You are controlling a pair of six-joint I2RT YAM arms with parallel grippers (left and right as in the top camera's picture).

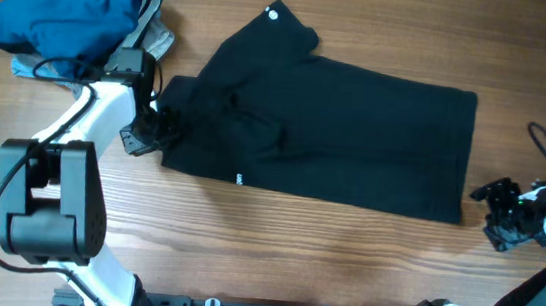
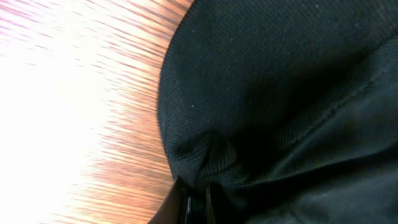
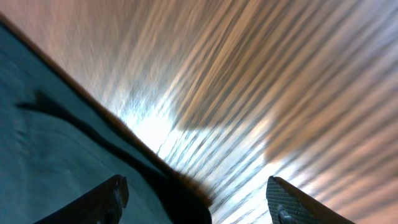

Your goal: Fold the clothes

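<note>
The T-shirt [image 1: 355, 131] is matt black cloth with a fine knit weave and stitched seams. The table [image 1: 273, 254] is wood with streaky grain and a slight sheen. The blue garment [image 1: 61, 2] is soft, crumpled cloth. The arms [image 1: 85, 120] look like smooth white and black plastic.

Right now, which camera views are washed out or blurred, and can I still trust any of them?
Overhead: evenly lit and sharp; black T-shirt and table read clearly. Left wrist: glare blows out the wood at left, but the fabric weave is crisp where the left gripper pinches it. Right wrist: streaky motion blur and a bright glare patch.
</note>
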